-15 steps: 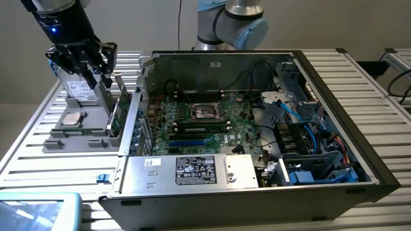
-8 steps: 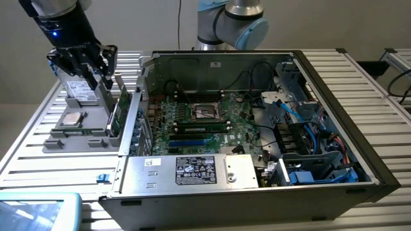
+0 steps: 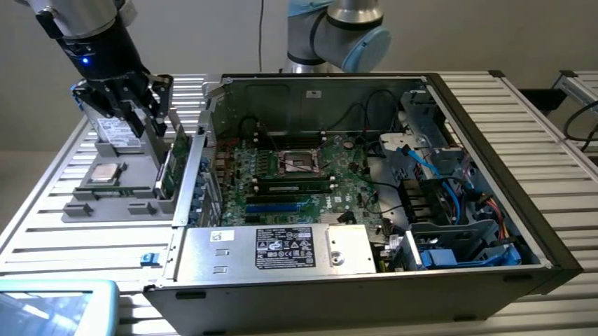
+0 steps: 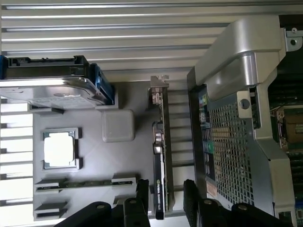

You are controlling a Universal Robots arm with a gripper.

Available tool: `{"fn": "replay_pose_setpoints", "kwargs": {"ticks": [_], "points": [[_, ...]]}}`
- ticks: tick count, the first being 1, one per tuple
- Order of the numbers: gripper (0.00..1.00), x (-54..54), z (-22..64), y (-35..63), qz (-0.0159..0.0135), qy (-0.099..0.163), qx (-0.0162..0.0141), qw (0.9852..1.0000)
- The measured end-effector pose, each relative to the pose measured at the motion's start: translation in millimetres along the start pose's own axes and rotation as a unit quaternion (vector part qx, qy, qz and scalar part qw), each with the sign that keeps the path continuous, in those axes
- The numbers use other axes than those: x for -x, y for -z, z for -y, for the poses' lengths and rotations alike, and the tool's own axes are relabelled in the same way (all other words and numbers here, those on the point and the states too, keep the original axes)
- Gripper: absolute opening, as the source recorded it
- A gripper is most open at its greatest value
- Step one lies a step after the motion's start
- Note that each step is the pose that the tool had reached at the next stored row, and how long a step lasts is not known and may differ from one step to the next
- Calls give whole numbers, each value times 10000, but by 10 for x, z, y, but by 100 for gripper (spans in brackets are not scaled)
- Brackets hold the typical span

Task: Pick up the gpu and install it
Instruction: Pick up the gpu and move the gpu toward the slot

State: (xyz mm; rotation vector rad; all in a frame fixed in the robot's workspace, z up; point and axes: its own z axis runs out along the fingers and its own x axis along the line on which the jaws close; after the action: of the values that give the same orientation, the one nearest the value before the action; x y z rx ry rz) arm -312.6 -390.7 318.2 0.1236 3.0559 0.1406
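Two black fingers (image 4: 142,201) of the tool (image 3: 148,129) stand open, flanking the upright green-and-black gpu card (image 4: 162,156) in the grey tray (image 4: 94,163).

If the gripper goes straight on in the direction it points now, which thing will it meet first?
Most likely the gpu, which stands on edge in the grey tray. The open gripper points down at it with its fingers to either side, so the card would enter the gap first. The depth is unclear.
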Motion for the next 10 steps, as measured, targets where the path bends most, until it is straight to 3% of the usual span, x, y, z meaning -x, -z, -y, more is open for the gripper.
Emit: {"fn": "replay_pose_setpoints", "kwargs": {"ticks": [7,10], "points": [[44,-27,14,-124,-1,-2,10,10000],[44,-37,17,-159,-3,-15,62,10000]]}}
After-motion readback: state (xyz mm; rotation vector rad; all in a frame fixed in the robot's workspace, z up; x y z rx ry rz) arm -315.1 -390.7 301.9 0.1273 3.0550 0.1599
